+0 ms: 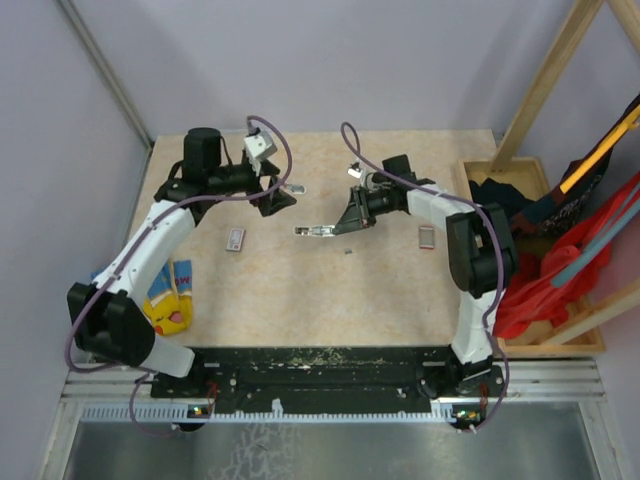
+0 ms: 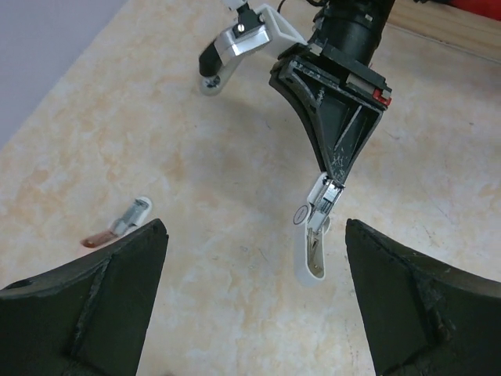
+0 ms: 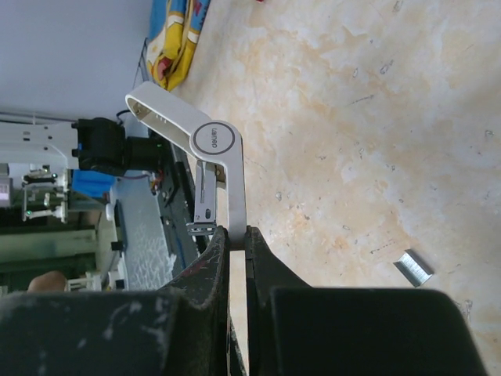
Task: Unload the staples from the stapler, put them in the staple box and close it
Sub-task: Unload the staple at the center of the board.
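Observation:
The stapler (image 1: 315, 231) is slim, white and silvery, and is held up over the table's middle with its top arm (image 3: 180, 129) swung open. My right gripper (image 1: 341, 227) is shut on the stapler's (image 3: 235, 188) thin base end; in the right wrist view the gripper's (image 3: 237, 237) jaws pinch that strip. A short grey strip of staples (image 3: 412, 267) lies on the table below it, also a speck (image 1: 347, 251) from above. My left gripper (image 1: 279, 196) stands open and empty, to the left of the stapler (image 2: 313, 239); in its own view the stapler shows farther off between the gripper's fingers.
A small silvery clip with a red tail (image 2: 124, 223) lies right of the left gripper. Two white-and-red tags (image 1: 236, 239) (image 1: 426, 236) lie on the table. A yellow and blue packet (image 1: 170, 300) sits at the left edge. A wooden crate of cloths (image 1: 560, 250) stands at the right.

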You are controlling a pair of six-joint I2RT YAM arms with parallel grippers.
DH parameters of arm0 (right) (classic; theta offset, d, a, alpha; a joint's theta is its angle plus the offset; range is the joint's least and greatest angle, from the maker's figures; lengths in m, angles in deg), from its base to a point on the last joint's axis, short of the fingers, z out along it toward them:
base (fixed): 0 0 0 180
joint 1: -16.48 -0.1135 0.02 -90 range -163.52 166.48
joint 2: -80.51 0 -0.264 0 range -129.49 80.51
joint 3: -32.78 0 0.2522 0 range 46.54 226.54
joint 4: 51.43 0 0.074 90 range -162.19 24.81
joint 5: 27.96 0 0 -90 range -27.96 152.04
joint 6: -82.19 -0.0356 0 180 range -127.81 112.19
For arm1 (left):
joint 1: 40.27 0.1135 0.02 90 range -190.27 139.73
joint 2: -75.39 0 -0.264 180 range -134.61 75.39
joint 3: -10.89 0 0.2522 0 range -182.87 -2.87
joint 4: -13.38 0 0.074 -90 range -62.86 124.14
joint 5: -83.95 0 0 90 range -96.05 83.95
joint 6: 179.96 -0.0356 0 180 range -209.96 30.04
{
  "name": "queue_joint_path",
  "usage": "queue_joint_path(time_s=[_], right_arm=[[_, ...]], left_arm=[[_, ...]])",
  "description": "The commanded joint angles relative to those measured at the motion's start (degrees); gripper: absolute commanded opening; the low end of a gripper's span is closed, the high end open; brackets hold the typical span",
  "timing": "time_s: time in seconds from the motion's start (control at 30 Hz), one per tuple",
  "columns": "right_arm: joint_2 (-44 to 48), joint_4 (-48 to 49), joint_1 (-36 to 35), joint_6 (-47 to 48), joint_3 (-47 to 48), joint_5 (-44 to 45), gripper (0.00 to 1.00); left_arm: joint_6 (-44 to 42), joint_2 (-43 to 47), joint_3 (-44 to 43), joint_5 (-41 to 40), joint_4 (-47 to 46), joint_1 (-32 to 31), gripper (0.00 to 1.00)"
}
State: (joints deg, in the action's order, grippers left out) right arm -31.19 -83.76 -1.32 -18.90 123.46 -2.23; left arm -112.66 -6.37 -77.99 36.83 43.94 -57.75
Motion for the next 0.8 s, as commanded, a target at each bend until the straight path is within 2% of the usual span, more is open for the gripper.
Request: queue_joint_path(time_s=[0.0,0.2,0.47,0.77], right_arm=[[4.81,-2.15,-2.24,6.00,3.17,1.04,0.00],[4.83,-3.54,-3.24,7.84,3.67,0.37,0.00],[5.05,-4.92,-3.77,9.83,4.07,-1.81,0.00],[5.22,-5.68,-3.90,10.93,4.28,-3.53,0.00]], left_arm=[[1.32,-5.57,-4.16,1.76,7.58,-1.51,0.99],[-3.26,-11.17,-7.59,2.04,12.39,-4.17,1.00],[-8.13,-18.24,-9.62,7.25,16.67,-4.80,1.00],[-12.53,-21.99,-11.21,8.07,20.67,-6.66,0.91]])
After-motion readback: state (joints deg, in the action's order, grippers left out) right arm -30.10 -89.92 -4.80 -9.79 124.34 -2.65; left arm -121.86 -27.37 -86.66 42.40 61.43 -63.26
